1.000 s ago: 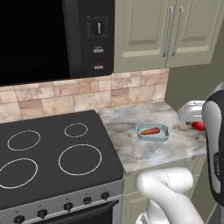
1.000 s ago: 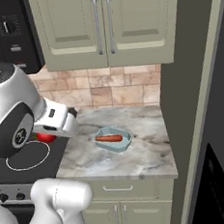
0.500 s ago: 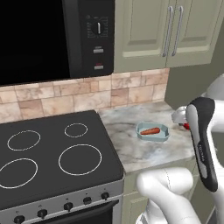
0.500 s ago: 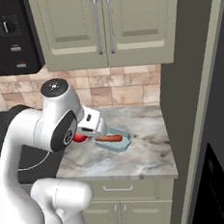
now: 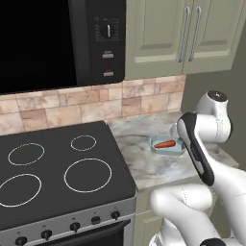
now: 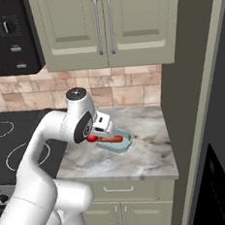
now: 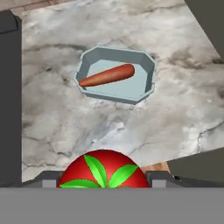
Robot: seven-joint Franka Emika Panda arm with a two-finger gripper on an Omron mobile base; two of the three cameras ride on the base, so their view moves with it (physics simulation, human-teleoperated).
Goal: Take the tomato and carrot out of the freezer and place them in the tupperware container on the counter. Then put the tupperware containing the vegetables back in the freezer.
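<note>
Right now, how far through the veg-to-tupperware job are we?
Done: the carrot lies inside the tupperware container on the counter. In hand: the end effector holds the tomato above the counter, short of the container. Left: drop the tomato in beside the carrot, then carry the filled container back to the freezer.

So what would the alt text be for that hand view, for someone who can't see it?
A red tomato with a green leafy top sits between the end effector's two dark fingertips at the bottom of the picture. Beyond it, on a grey-white marble counter, a pale blue tupperware container holds an orange-red carrot lying on its side.
</note>
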